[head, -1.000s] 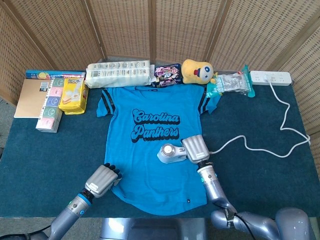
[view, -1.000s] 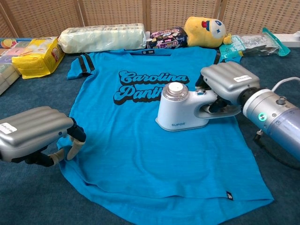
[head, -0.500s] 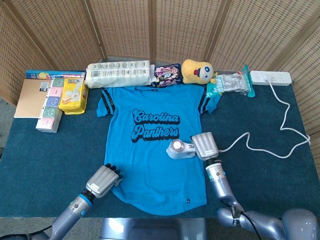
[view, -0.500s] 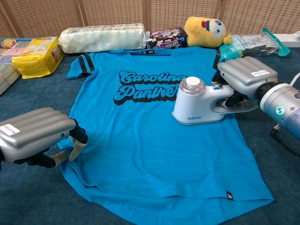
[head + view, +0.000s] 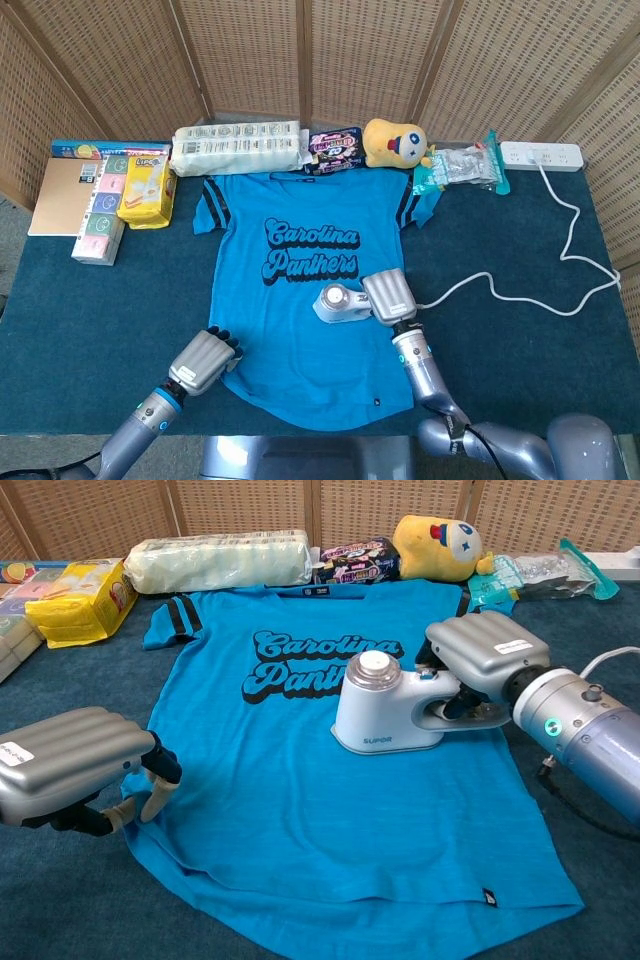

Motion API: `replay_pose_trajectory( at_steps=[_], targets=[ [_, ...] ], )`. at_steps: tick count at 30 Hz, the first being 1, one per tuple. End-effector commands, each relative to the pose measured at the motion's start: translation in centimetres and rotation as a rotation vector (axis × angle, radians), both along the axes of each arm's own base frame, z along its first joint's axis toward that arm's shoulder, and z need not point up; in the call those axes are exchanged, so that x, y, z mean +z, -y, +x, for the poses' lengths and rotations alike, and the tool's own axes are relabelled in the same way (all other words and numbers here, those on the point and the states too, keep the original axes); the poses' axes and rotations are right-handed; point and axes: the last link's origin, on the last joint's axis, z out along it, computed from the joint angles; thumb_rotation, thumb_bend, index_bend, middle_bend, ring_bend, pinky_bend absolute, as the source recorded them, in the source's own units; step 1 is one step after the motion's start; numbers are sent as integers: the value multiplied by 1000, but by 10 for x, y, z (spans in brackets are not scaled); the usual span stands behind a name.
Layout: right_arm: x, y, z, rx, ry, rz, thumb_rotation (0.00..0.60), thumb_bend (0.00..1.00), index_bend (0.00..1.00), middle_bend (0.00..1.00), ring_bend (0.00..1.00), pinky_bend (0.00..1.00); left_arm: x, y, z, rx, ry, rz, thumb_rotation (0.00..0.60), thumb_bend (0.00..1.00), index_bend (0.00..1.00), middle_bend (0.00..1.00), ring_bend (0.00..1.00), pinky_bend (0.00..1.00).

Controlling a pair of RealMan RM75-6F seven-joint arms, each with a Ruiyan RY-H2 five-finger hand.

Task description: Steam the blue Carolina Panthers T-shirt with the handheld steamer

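The blue Carolina Panthers T-shirt point(image 5: 300, 300) point(image 5: 300, 810) lies flat on the dark table, its lettering facing up. My right hand point(image 5: 388, 298) point(image 5: 482, 656) grips the handle of the white handheld steamer point(image 5: 338, 305) point(image 5: 385, 715), which sits on the shirt just below and right of the lettering. At the shirt's lower left hem, my left hand point(image 5: 205, 360) point(image 5: 75, 765) pinches the fabric edge and holds it down.
Along the far edge lie a yellow snack bag point(image 5: 146, 190), a long white pack point(image 5: 238, 148), a dark candy bag point(image 5: 334, 146), a yellow plush toy point(image 5: 394, 142) and a clear packet point(image 5: 462, 166). A power strip point(image 5: 542, 154) and white cord point(image 5: 560, 260) lie at right.
My right hand has slid the steamer back left and nearer across the shirt, after a swing to the right half a second ago. The left hand has stayed at the hem.
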Motion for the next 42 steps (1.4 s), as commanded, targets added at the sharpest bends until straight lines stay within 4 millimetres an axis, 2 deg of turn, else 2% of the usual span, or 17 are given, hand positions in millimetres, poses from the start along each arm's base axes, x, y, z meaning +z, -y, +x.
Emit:
replay_pose_trajectory(
  at_steps=[1,13,29,34,42],
  targets=[
    [-2,-1,3,9,2,6,600,331,716,733,757,710,0,0,0,0,0,0,600,554,641,521,395,375],
    [4,-2,0,19,-20,-7,600,331,716,733,757,710,0,0,0,-2,2,0,600,554,641,521,394,375],
    [31,9,-32,-3,-101,-77,600,331,716,733,757,709,-2,0,1,-3,2,-2,600,554,641,521,395,375],
    [47,20,-44,-57,-86,-137,600,331,716,734,757,711,-2,0,1,-5,1,-4,600,553,642,521,395,375],
    [76,39,-52,-142,-7,-233,600,331,716,734,757,718,-3,0,1,-3,-1,-5,600,553,642,521,395,375]
  ],
)
